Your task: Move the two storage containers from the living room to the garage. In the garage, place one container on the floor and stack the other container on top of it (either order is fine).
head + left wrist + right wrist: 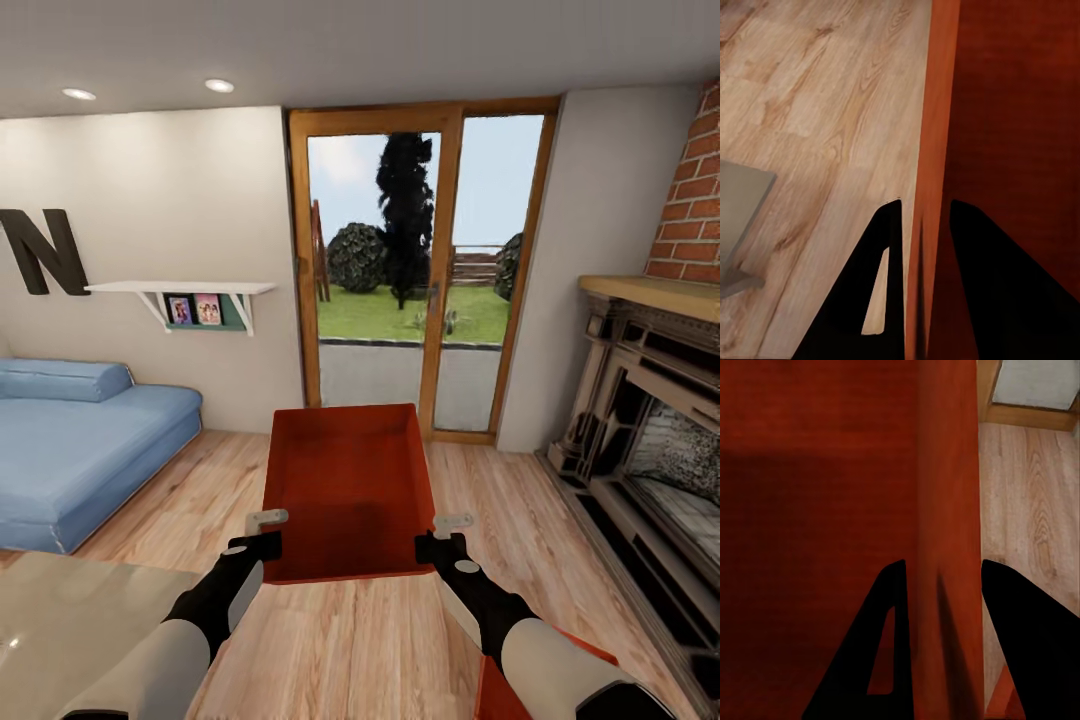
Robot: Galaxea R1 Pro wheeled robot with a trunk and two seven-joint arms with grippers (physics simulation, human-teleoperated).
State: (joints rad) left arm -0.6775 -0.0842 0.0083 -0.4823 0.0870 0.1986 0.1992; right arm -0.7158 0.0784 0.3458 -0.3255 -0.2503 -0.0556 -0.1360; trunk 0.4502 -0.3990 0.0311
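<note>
Two grippers pinch one storage container (345,490) by its long side walls near the close end, the left gripper (262,532) and the right gripper (447,535) each straddling a rim. Carried level above the living room's wood-plank floor (330,650), it looks stiff, smooth and probably light, so opposed rim grips suit it. Its long axis points ahead toward the glass doors (420,270), open side up; the second container's corner (497,695) shows low beside the right arm.

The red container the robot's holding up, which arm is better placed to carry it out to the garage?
Neither alone. The left gripper pinches the container's left wall and the right gripper its right wall, each with one finger inside and one outside. It hangs level between them, so carrying it with both looks safest.
</note>
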